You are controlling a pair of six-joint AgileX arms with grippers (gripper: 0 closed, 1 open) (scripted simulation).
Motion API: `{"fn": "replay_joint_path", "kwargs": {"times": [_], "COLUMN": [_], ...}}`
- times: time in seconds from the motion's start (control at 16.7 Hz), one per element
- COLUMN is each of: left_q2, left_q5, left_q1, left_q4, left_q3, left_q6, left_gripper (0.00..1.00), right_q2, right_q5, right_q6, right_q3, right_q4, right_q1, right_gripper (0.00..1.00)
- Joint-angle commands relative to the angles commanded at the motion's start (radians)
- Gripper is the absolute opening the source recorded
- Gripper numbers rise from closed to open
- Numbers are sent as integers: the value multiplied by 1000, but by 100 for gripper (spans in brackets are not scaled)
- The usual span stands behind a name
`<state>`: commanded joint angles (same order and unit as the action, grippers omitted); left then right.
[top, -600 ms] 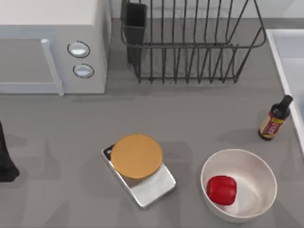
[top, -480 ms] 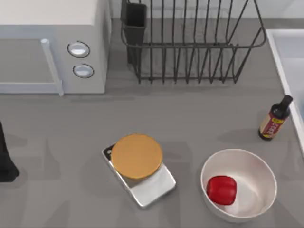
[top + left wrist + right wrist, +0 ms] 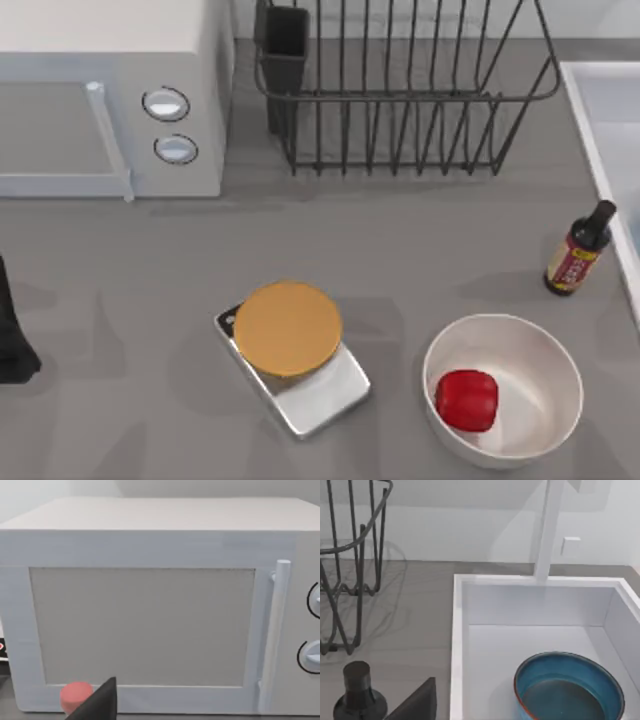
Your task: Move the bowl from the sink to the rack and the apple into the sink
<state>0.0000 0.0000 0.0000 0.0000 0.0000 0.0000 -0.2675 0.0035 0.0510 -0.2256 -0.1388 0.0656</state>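
Left arm (image 3: pixel 12 340) sits parked at the table's left edge, can't tell either gripper's state, apple (image 3: pixel 466 400) waits in the white bowl (image 3: pixel 545 350), so I'd drop the right gripper squarely onto the bowl (image 3: pixel 568 687) rim in the sink (image 3: pixel 457 645) before heading to the rack (image 3: pixel 400 90).

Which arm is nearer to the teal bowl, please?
Right: its wrist view has the bowl in the sink close ahead; the left arm sits by the microwave, far left.

Left arm (image 3: pixel 12 335): dark, at the table's left edge, low in the top view. One dark finger (image 3: pixel 97 702) in its wrist view.
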Motion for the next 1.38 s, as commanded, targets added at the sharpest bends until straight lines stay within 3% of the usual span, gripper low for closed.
{"fn": "replay_joint_path", "kwargs": {"times": [1.38], "left_q2": [0], "left_q5": [0], "left_q1": [0], "left_q4": [0], "left_q3": [0], "left_q6": [0], "left_gripper": [100], "right_q2": [-1204], "right_q5": [-44], "right_q6": [154], "right_q3": [-1038], "right_q4": [-601], "right_q1": [195], "right_gripper": [100]}}
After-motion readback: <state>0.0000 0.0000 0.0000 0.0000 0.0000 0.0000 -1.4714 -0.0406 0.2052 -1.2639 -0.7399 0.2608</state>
